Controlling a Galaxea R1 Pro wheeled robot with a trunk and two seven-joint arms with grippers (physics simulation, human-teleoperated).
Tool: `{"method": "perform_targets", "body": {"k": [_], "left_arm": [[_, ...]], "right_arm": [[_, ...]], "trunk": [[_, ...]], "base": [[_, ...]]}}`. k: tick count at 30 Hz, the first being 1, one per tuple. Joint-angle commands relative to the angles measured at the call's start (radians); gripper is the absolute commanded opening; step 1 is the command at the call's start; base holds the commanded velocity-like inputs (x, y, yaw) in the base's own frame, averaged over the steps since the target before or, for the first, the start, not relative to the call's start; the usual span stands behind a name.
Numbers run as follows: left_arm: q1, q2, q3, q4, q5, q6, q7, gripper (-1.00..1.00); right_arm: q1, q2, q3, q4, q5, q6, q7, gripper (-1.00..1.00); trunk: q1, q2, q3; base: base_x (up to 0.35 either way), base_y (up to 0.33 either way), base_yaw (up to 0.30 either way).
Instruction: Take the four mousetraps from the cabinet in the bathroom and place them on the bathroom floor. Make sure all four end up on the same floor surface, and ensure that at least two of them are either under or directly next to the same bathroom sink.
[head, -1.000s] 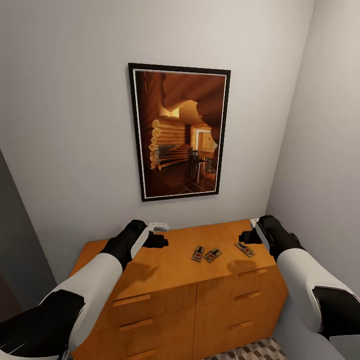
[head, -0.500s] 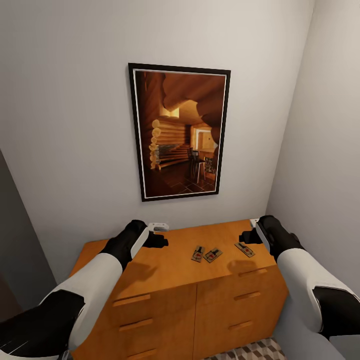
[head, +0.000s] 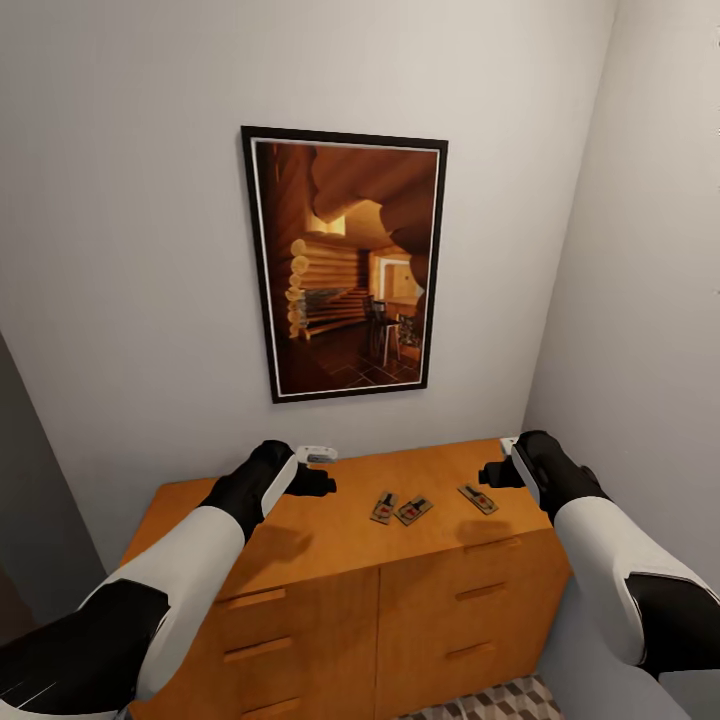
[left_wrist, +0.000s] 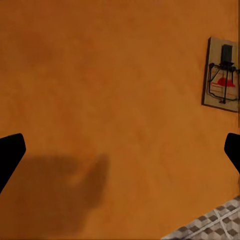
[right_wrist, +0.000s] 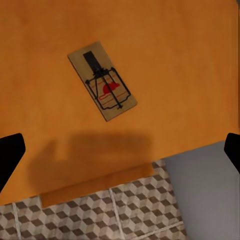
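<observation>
Currently, three mousetraps (head: 411, 509) are seen lying flat on the cabinet (head: 330, 560) top, untouched, while the left pincer (head: 318, 470) and right pincer (head: 495, 465) are held spread above it.

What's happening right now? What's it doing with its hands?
Left gripper and right gripper open, empty, above the cabinet. Three mousetraps on top, untouched. Nothing in the way.

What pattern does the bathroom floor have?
Brown, beige and white cubes on the bathroom floor, best in the right wrist view.
</observation>
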Motion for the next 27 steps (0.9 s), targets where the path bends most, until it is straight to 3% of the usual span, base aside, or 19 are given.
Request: {"method": "perform_targets", "body": {"k": [1, 27], "left_arm": [[0.000, 0.001, -0.004, -0.001, 0.004, 0.004, 0.001, 1.00], [0.000, -0.002, -0.006, -0.001, 0.005, 0.004, 0.001, 1.00]], "right_arm": [[0.000, 0.000, -0.005, -0.001, 0.011, 0.004, 0.010, 1.00], [0.000, 0.001, -0.005, -0.001, 0.012, 0.003, 0.004, 1.00]], "trunk": [[0.000, -0.001, -0.001], [0.000, -0.001, -0.001]], "base": [[0.000, -0.042, 0.000], [0.000, -0.007, 0.000]]}}
